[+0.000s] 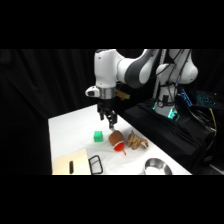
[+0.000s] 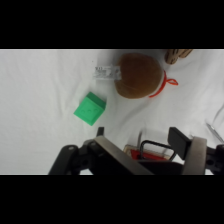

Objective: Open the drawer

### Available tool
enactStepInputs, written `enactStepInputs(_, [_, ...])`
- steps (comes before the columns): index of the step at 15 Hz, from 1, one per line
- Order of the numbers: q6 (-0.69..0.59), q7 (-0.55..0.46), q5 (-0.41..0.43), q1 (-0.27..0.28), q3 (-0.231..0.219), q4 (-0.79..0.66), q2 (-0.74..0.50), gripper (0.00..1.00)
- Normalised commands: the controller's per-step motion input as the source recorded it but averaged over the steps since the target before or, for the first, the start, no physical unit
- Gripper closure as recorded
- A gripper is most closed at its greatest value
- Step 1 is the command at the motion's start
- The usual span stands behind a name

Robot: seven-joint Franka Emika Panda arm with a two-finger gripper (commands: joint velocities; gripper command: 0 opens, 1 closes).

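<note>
The stiff, light-looking wooden drawer (image 1: 65,165) should slide if hooked by its black loop handle (image 1: 95,164); the claw (image 1: 109,120) is apart.

No readable text, brand, number or sign anywhere. Only candidate: small white tag (image 2: 107,72) lying on table (image 2: 40,100) in wrist view, touching brown plush toy (image 2: 139,75); faint print marks on it, too blurred to read.
</note>
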Motion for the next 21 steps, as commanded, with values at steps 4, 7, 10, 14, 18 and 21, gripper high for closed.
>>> enactStepInputs(4, [0.2,0.17,-0.025,0.047,0.037,0.21,0.21,0.0])
enactStepInputs(7, [0.23,0.2,-0.056,0.07,0.032,0.24,0.25,0.0])
enactStepInputs(10, [0.21,0.24,-0.093,0.097,0.019,0.24,0.24,0.0])
enactStepInputs(14, [0.16,0.24,-0.138,0.113,-0.013,0.27,0.24,0.0])
enactStepInputs(18, [0.22,0.27,-0.197,0.135,-0.12,0.31,0.28,0.0])
enactStepInputs(21, [0.21,0.25,-0.175,0.137,-0.191,0.3,0.28,0.0])
